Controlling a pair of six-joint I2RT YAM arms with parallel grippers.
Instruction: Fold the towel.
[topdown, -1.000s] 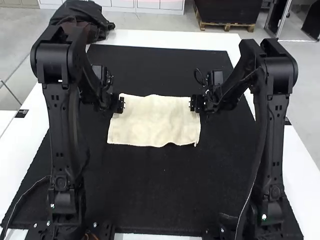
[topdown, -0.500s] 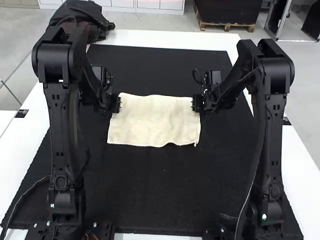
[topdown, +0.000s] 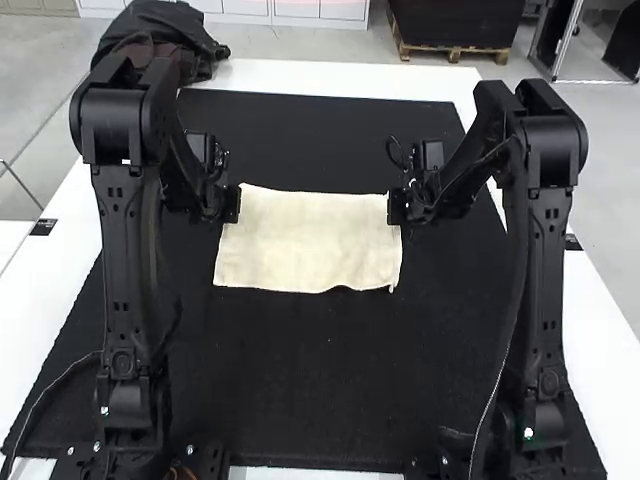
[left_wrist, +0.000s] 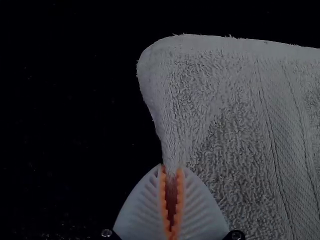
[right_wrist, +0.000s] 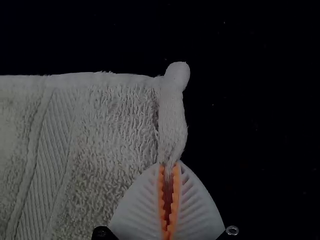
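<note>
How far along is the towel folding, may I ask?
Done: the left gripper and right gripper each pinch a side edge. In hand: the towel, lying spread on the mat. Left: probably a fold, since it spans gripper to gripper; its layers are unclear.

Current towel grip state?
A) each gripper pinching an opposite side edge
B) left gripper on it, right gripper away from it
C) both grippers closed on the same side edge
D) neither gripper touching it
A: in the wrist views, the left gripper and the right gripper each have towel pinched between their orange pads, and the high view puts them at its opposite sides.
</note>
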